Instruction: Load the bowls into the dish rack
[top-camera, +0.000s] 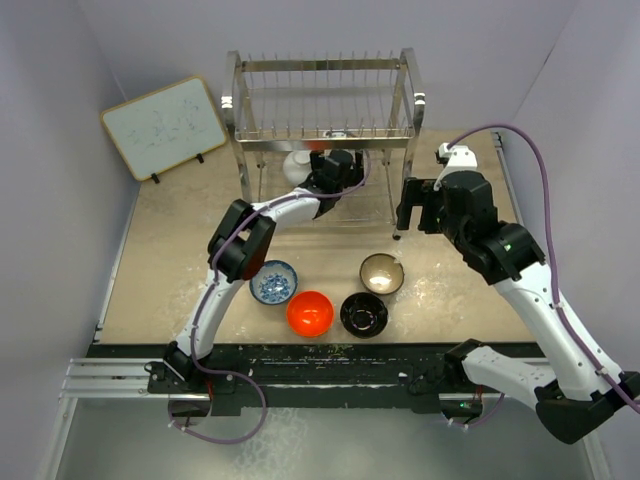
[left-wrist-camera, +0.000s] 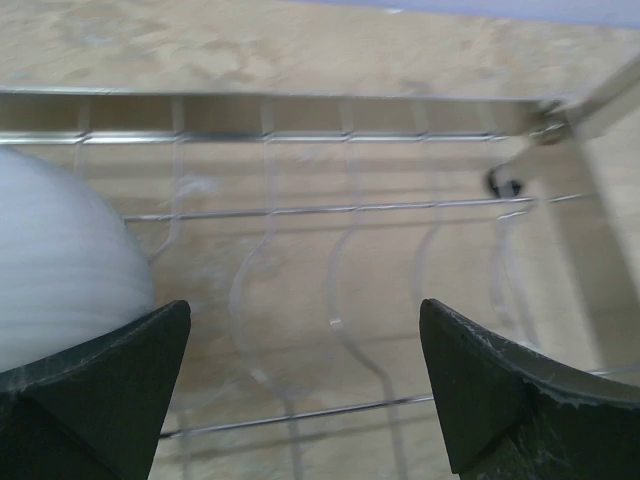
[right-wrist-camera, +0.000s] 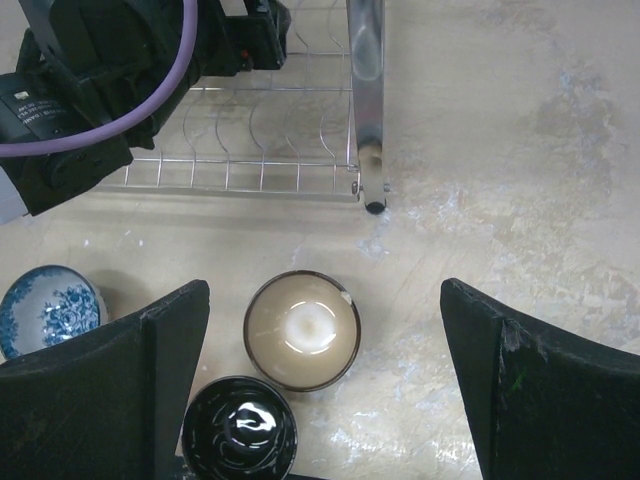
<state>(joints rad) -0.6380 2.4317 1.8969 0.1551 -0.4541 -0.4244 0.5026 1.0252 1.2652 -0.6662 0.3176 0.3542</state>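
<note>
The steel wire dish rack (top-camera: 325, 110) stands at the back of the table. A white bowl (top-camera: 297, 165) lies on its lower shelf and shows at the left of the left wrist view (left-wrist-camera: 60, 260). My left gripper (top-camera: 335, 170) is open and empty inside the lower tier, just right of that bowl, over the grid shelf (left-wrist-camera: 330, 290). The blue-and-white bowl (top-camera: 273, 282), orange-red bowl (top-camera: 310, 313), black bowl (top-camera: 364, 314) and tan-brown bowl (top-camera: 382, 273) sit on the table. My right gripper (right-wrist-camera: 325, 330) is open and empty, high above the tan-brown bowl (right-wrist-camera: 303, 329).
A white wood-framed board (top-camera: 165, 127) leans at the back left. The rack's front right leg (right-wrist-camera: 367, 110) stands just beyond the tan-brown bowl. The left arm (right-wrist-camera: 110, 80) reaches into the rack. Grey walls close in both sides.
</note>
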